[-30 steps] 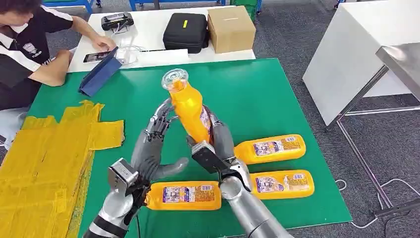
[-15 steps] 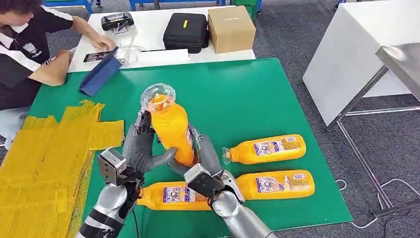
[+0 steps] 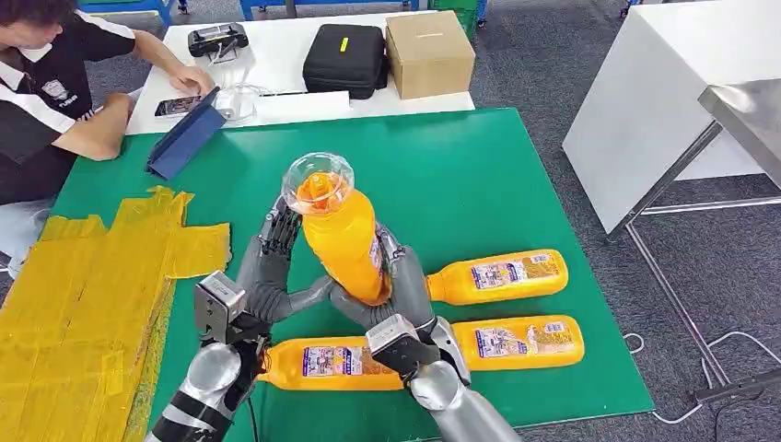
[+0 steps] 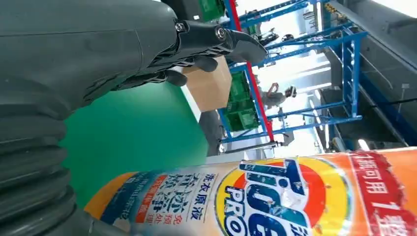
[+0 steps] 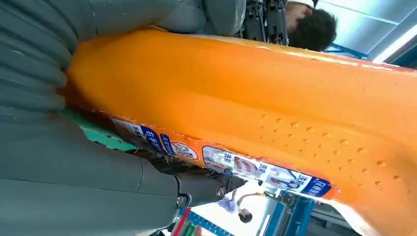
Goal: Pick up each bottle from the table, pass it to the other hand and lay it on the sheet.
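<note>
One bottle (image 3: pixel 343 241) upright between both hands, above the table (image 3: pixel 479 175).
Right hand (image 3: pixel 396 281) grips; left hand (image 3: pixel 272 267) cups it, hold uncertain. Probably heavy, slick plastic: grasp mid-body.

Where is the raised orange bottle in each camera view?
Head view: raised orange bottle at centre, upright, between both robot hands.
Left wrist view: its label along the lower edge.
Right wrist view: its orange body spans the picture.
Shared landmark: the green table.

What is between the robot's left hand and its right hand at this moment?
In the head view, the upright orange bottle stands between the left hand and the right hand; both touch it, above the green table.
</note>
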